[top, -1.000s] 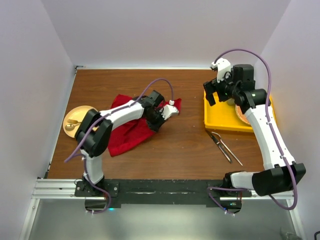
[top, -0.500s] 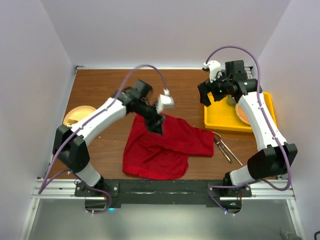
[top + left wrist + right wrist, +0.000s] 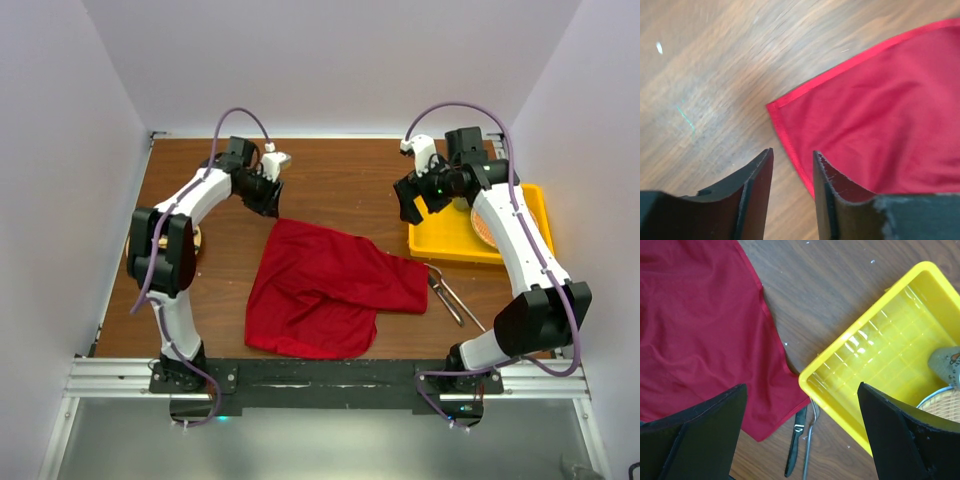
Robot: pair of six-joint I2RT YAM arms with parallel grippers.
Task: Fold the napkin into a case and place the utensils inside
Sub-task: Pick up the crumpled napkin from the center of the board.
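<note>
The deep-red napkin (image 3: 320,285) lies spread out, a little rumpled, in the middle of the table, not folded into a case. My left gripper (image 3: 268,203) hovers just past its far left corner. In the left wrist view that gripper (image 3: 792,160) is open and empty, with the napkin's (image 3: 880,125) hemmed corner below the gap. The utensils (image 3: 450,295), a knife (image 3: 795,440) and a fork (image 3: 809,440), lie beside the napkin's right corner. My right gripper (image 3: 412,208) hangs wide open above the tray's near corner, holding nothing.
A yellow tray (image 3: 440,240) sits at the right and holds a round woven mat (image 3: 940,400) and a cup (image 3: 946,362). A small golden plate (image 3: 192,240) lies at the left, partly under my left arm. Bare wood shows at the back.
The napkin went from a bunch at the left to spread flat in the middle. My left gripper let go of it and drew back to the far left. The right gripper shifted slightly left.
</note>
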